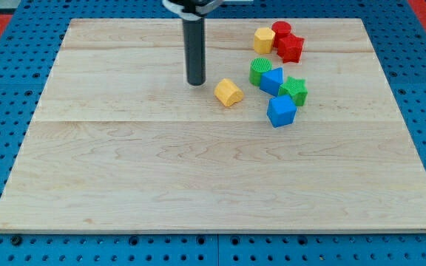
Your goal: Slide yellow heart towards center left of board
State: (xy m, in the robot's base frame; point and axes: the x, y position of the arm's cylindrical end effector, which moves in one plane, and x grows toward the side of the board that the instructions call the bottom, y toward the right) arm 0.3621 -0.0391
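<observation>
Toward the counter's [124, 185] top edge, slightly right of its middle, the yellow heart [228, 92] lay apart from the cluster on its right: green cylinder [259, 70], two blue blocks [272, 80] [281, 111], green star [295, 90], with a yellow hexagon [264, 39] and two red blocks [280, 30] [290, 47] nearer the top edge. My tip [196, 83] stood just left of the heart, not touching. No gripper was fitted, so nothing was held. Judged from this, the tip sat on the wrong side for a leftward push.
</observation>
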